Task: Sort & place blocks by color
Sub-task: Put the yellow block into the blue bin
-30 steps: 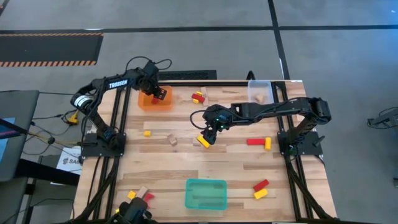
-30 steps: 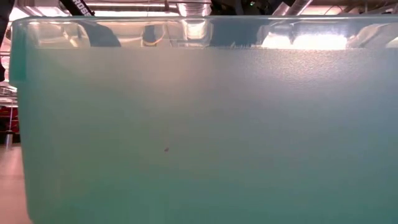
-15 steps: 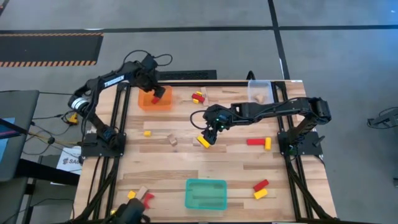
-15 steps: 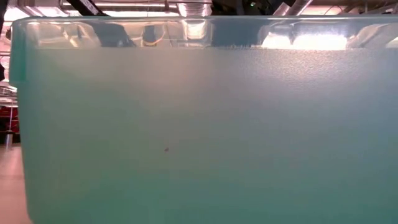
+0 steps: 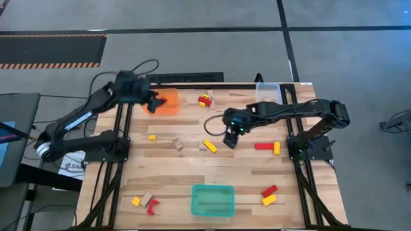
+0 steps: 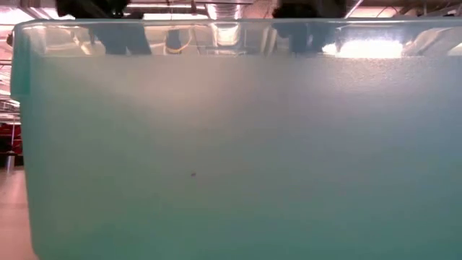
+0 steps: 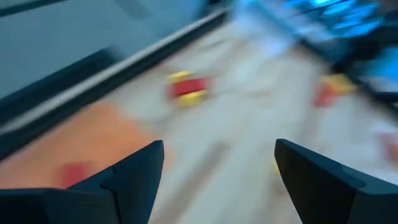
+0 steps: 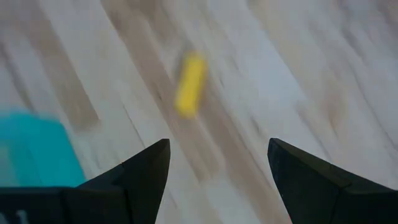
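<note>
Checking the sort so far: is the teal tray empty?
Empty: from above, the teal tray shows only its bare floor, no blocks inside.

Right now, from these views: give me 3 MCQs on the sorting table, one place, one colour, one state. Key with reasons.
1. Where is the teal tray?
A. near edge, middle
B. far left corner
C. under the right arm

2. What colour is the block in the orange tray?
A. yellow
B. red
C. natural wood

3. How is the right tool?
A. shut on a red block
B. open, holding nothing
C. shut on a yellow block

Key:
1 A, the high view shows it at the table's near edge.
2 B, the left wrist view shows a red block on the orange floor.
3 B, the right wrist view shows fingers apart, with the yellow block lying on the table beyond them.
</note>
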